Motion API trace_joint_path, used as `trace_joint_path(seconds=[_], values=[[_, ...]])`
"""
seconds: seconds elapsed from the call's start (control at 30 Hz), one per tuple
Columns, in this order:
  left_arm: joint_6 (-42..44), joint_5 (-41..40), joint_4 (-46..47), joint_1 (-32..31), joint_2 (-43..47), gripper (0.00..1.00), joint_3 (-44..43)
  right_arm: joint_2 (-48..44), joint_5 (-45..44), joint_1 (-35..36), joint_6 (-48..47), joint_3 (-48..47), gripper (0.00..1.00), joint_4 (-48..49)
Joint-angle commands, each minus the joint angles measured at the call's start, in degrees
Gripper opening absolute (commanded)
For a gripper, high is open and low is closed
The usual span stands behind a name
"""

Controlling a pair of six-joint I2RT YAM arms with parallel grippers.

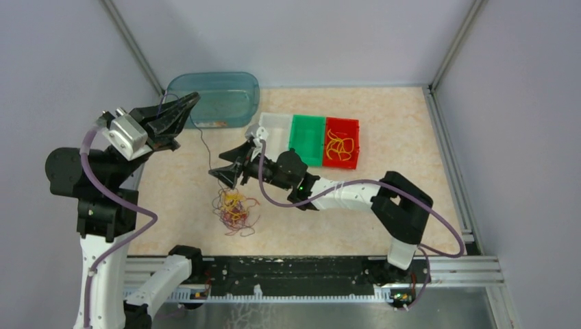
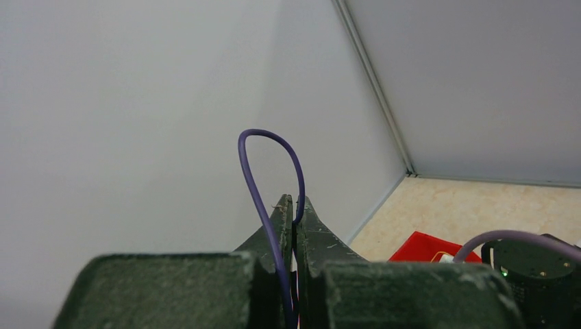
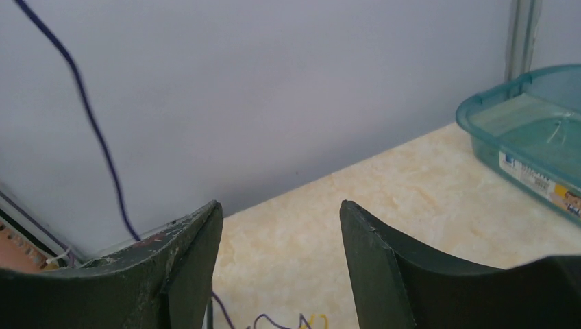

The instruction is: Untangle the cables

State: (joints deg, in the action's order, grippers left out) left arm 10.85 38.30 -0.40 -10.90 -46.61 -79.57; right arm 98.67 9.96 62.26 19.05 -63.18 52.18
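The cables lie as a tangle (image 1: 236, 209) of thin yellow, dark red and dark strands on the table. One thin purple cable (image 1: 207, 152) rises from the tangle to my left gripper (image 1: 194, 99), which is held high near the left wall. In the left wrist view this gripper (image 2: 294, 200) is shut on that cable (image 2: 264, 133), which loops out above the tips. My right gripper (image 1: 229, 179) is well above the tangle's far side, open with nothing between its fingers (image 3: 281, 205). The purple cable (image 3: 103, 147) passes to its left, and bits of strands (image 3: 274, 321) show below.
A teal tub (image 1: 216, 96) stands at the back left, also seen in the right wrist view (image 3: 527, 130). Right of it sit a white bin (image 1: 274, 130), a green bin (image 1: 307, 137) and a red bin (image 1: 353, 127) holding yellow cables. Walls close in on three sides.
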Motion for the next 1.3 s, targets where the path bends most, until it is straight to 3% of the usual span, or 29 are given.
trace_joint_path(seconds=[0.0,0.2,0.4,0.57,0.67,1.03,1.27], values=[[-0.75,0.78,-0.30,-0.31,0.39,0.00,-1.29,0.79,2.19,0.74,-0.15,-0.39,0.64,5.32],[-1.25,0.75,-0.04,-0.27,0.18,0.00,-1.55,0.10,0.95,0.76,-0.18,1.51,0.63,3.82],[-1.05,0.54,-0.12,-0.27,0.37,0.00,-1.30,-9.98,-8.62,-1.15,-1.46,9.85,0.67,-3.28],[-1.35,0.99,0.32,-0.27,0.37,0.00,-0.94,-19.23,-7.06,-2.02,-2.11,19.58,0.69,-0.96],[-1.34,1.14,0.72,-0.27,0.24,0.00,-0.94,-21.44,-5.10,-0.13,-5.53,20.43,0.69,-0.82],[-1.96,-0.03,-0.41,-0.27,-0.13,0.00,-1.89,-5.90,3.56,1.64,-4.96,4.34,0.67,0.77],[-1.80,0.33,0.19,-0.27,-0.07,0.00,-2.38,2.35,-0.61,2.23,-4.99,0.07,0.62,-1.88]])
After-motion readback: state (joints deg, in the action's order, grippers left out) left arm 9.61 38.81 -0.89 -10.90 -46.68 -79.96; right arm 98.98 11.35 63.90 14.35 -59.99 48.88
